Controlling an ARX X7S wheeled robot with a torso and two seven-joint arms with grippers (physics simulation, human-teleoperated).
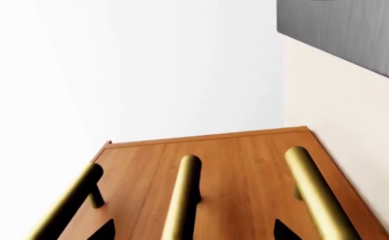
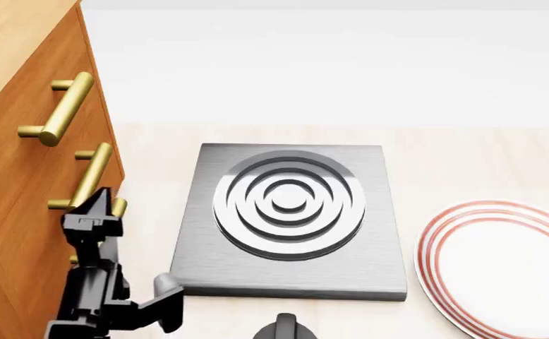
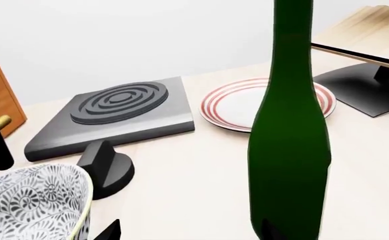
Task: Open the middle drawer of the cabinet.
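The orange-brown cabinet (image 2: 11, 176) stands at the left, and in the left wrist view (image 1: 248, 165) its front fills the lower frame with three brass bar handles. The middle drawer (image 1: 241, 200) carries the centre handle (image 1: 184, 195). My left gripper (image 1: 194, 231) is open, and that handle runs between its two black fingertips (image 1: 104, 231), with wood showing on both sides. In the head view my left gripper (image 2: 96, 208) is against the cabinet front at the lower end of the second handle (image 2: 88, 176). My right gripper (image 3: 189, 231) is open and empty over the table.
A grey hob plate (image 2: 293, 219) with rings lies beside the cabinet, with a black knob (image 3: 104, 167) in front of it. A red-rimmed plate (image 2: 505, 265) is at the right. A green bottle (image 3: 291, 140) stands close before my right gripper, and a patterned bowl (image 3: 31, 205) beside it.
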